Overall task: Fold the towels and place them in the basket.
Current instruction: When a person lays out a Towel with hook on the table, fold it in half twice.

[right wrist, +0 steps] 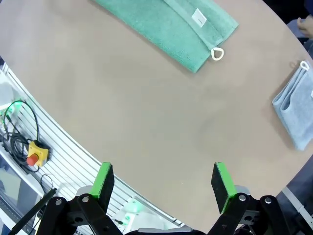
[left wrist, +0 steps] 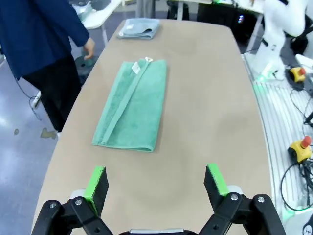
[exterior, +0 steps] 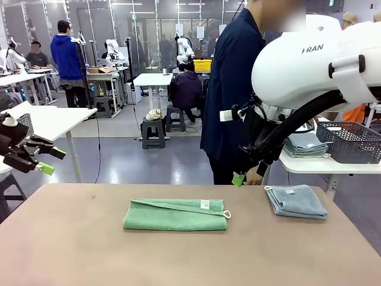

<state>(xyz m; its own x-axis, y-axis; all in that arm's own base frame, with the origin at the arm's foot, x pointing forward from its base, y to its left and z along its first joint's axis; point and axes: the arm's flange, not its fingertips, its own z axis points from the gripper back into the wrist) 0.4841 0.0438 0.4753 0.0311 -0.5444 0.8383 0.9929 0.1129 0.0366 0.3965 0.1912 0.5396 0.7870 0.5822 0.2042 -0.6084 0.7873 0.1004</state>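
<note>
Surface: a tan tabletop (exterior: 71, 238) in a large workshop, with other benches seen far behind.

The left gripper (left wrist: 156, 182) is held above the table's left end. Its jaws are spread wide and nothing is gripped between the green pads. The right gripper (right wrist: 162, 181) is held likewise over bare tabletop, fully parted and empty.

A green towel (exterior: 175, 214) is laid flat near the middle of the table, folded once into a long rectangle. A white label (exterior: 205, 204) is seen on its upper layer and a corner loop (exterior: 227, 214) at its right end (right as seen from the front).

A grey-blue towel (exterior: 296, 201) is laid further towards the far right corner, folded into a smaller square, well apart from the green one. Neither towel is touched by a gripper.

A person (exterior: 229, 89) in dark blue clothing is seen standing at the far edge, one hand (left wrist: 89, 48) hanging near the table rim.

Beyond the right corner, the basket (exterior: 351, 142) is set on a white side table (exterior: 309, 164), just beside a stack of folded towels (exterior: 305, 145). Its contents cannot be made out.
</note>
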